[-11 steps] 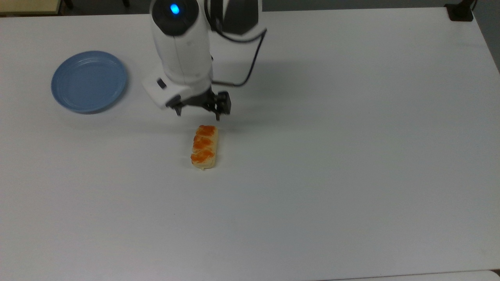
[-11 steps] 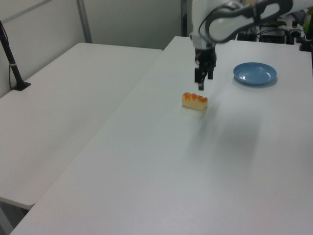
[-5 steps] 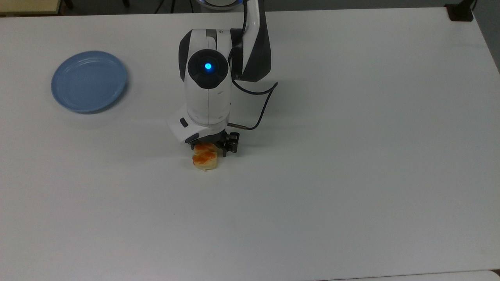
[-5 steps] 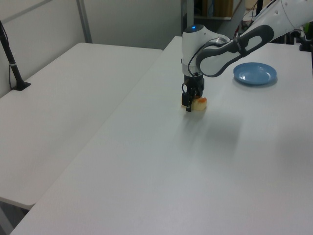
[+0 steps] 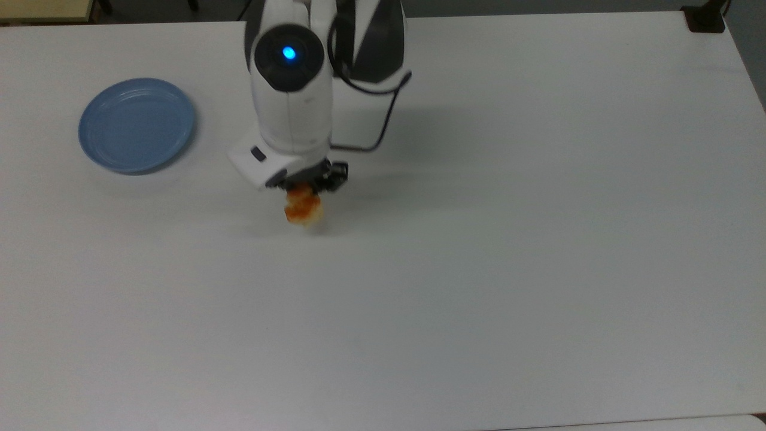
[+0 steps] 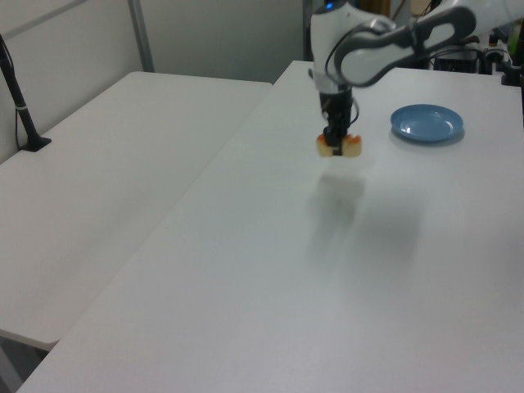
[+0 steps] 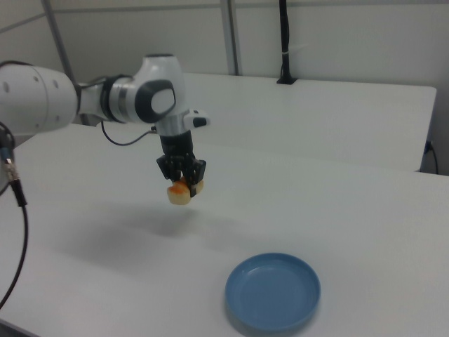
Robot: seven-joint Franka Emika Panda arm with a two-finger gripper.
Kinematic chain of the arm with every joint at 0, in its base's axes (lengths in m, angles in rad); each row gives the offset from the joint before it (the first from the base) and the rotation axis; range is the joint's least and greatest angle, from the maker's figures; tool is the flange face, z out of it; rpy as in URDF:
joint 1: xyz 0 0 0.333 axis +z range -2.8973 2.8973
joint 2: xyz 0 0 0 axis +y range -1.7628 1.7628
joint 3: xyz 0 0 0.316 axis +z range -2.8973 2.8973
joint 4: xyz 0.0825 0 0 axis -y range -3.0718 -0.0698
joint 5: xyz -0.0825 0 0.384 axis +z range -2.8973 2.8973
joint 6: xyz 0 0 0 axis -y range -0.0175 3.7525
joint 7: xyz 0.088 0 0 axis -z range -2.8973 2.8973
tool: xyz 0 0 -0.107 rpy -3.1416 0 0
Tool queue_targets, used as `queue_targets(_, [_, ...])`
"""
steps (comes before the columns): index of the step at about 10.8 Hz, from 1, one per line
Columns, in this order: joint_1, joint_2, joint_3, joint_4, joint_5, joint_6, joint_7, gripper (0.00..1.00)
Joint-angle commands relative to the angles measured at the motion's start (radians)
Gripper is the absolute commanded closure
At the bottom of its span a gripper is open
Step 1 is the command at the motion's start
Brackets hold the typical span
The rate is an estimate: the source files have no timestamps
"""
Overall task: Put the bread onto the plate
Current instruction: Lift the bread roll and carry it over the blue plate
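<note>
The bread (image 5: 304, 209) (image 6: 341, 147) (image 7: 182, 191), a pale-tan bar with orange-red patches, hangs in the air above the white table (image 5: 479, 269). My gripper (image 5: 308, 190) (image 6: 337, 141) (image 7: 184, 182) is shut on its middle from above, and the arm's wrist hides the bread's far half in the top view. The light-blue plate (image 5: 137, 124) (image 6: 426, 123) (image 7: 273, 291) lies flat with nothing on it, well off to the top view's left of the held bread. In the right view the plate sits lower right of the gripper.
A black post (image 6: 18, 102) stands on a second white table (image 6: 106, 180) at the left view's left. A black clamp base (image 5: 705, 18) sits at the table's far right corner in the top view. A cable (image 5: 383, 120) loops beside the wrist.
The gripper came down over the bread, shut on it, and has lifted it off the table, shifting toward the top view's upper left.
</note>
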Motion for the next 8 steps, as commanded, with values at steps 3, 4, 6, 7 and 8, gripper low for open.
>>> queue_targets(3, [-0.134, -0.111, -0.069, -0.138, -0.023, -0.04, -0.291, 0.61])
queue_targets(4, [-0.136, -0.113, -0.109, -0.164, -0.035, -0.022, -0.334, 0.61])
queue_targets(6, [-0.154, -0.111, -0.178, -0.214, -0.038, 0.041, -0.407, 0.61])
queue_targets(7, [-0.16, -0.11, -0.205, -0.241, -0.04, 0.078, -0.439, 0.6])
queue_targets(8, [-0.168, -0.108, -0.233, -0.264, -0.056, 0.109, -0.467, 0.58])
